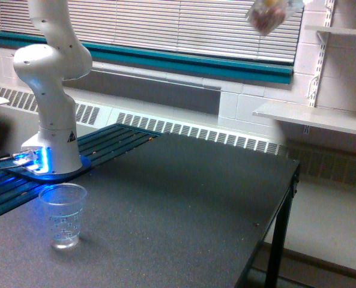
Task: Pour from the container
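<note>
Container is at the very top edge of the exterior view, toward its right, blurred and tilted, with something dark and reddish inside; contents can't be resolved. The pincer is out of frame, so I can't tell how it's set on the cup. Only the arm's base and lower links show, at the exterior view's left. The dotted-wall cup stands upright on the tabletop near the base, well apart from the container and far below it. It looks like the likely receiver, though that's a guess. My read: transport phase, pour not yet started. To do this well: bring the container across and down until its lip is just above the receiving cup's rim before adding tilt, since pouring from that height would scatter. Keep it near level in transit, then tilt slowly. The thin wall flexes, so avoid squeezing harder mid-pour.
</note>
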Motion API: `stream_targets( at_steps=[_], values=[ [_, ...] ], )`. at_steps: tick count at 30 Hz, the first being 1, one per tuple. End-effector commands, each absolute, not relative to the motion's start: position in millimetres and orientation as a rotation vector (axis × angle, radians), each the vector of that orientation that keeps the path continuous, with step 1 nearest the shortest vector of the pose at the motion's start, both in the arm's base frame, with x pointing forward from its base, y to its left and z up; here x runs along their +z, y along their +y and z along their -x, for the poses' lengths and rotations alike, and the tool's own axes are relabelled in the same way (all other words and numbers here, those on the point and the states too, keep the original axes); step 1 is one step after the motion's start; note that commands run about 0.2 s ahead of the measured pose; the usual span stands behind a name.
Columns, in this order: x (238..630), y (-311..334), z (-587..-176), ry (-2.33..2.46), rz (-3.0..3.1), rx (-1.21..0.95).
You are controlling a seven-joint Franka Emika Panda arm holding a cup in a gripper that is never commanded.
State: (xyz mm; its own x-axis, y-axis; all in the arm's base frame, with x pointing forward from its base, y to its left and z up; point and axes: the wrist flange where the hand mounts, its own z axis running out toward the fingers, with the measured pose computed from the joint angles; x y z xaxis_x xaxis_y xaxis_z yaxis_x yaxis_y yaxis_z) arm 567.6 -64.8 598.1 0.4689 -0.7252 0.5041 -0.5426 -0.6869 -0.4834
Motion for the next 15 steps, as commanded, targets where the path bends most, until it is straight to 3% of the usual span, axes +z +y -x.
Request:
stream_targets(
  at_steps=[1, 15],
  values=[
    [574, -79, -560, 1.135, 2.507, -1.008],
    [519, -111, -523, 1.298, 2.51, -0.953]
  ],
)
